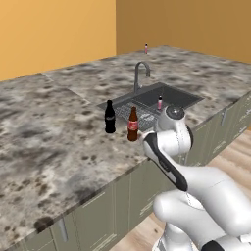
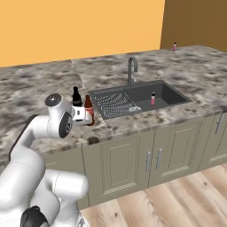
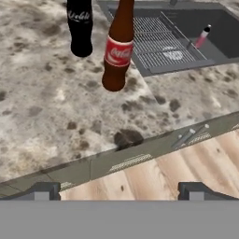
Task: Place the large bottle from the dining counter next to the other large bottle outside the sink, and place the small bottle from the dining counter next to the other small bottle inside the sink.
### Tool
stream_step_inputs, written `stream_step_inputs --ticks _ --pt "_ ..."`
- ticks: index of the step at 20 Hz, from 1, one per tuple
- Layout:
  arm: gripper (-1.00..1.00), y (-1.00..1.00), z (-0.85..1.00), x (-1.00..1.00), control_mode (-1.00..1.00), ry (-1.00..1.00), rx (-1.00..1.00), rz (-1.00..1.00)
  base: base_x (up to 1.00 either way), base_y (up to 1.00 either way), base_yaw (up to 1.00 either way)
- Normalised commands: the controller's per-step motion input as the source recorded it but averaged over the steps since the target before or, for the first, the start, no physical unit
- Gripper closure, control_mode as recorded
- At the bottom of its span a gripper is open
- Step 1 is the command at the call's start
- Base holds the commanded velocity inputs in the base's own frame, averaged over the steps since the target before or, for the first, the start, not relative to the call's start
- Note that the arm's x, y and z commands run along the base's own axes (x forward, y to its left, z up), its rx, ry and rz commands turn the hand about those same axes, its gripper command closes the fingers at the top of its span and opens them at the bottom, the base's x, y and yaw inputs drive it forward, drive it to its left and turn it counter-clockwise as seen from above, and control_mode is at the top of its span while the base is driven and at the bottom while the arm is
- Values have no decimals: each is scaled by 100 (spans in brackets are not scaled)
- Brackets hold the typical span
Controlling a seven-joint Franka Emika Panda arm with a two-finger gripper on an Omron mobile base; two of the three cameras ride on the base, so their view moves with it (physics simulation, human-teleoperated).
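The brown red-labelled large bottle [image 1: 133, 125] [image 2: 89, 109] [image 3: 117, 49] stands upright on the stone counter [image 1: 59, 142], just left of the sink [image 1: 174, 95] [image 2: 173, 95]. Close beside it stands the other large bottle [image 1: 110, 117] [image 2: 76, 97] [image 3: 80, 28], near-black. My gripper [image 2: 83, 116] [image 3: 120, 190] hangs open at the counter's front edge, a short way back from the brown bottle and holding nothing. A small pink bottle [image 1: 160, 102] [image 2: 153, 99] [image 3: 203, 37] stands inside the sink. Another small bottle [image 1: 146, 48] [image 2: 174, 46] stands on the far counter by the wall corner.
A curved grey faucet [image 1: 141, 73] [image 2: 132, 68] rises behind the basin, and the ribbed drainboard [image 2: 116, 103] [image 3: 158, 42] lies at its left. Green cabinet fronts [image 2: 133, 164] drop to a wooden floor [image 2: 186, 199] below the counter edge.
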Motion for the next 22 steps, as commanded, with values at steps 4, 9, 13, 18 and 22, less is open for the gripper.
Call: stream_step_inputs --ticks 4,9,13,18,22 --pt "-100 0 0 0 100 0 12 0 0 0 0" --pt "-100 0 0 0 100 0 0 0 -36 13 1" --pt "-100 0 0 0 100 0 0 0 -46 39 15" --pt "-100 0 0 0 100 0 0 0 -9 54 43" --pt "-100 0 0 0 100 0 0 0 -12 55 44"
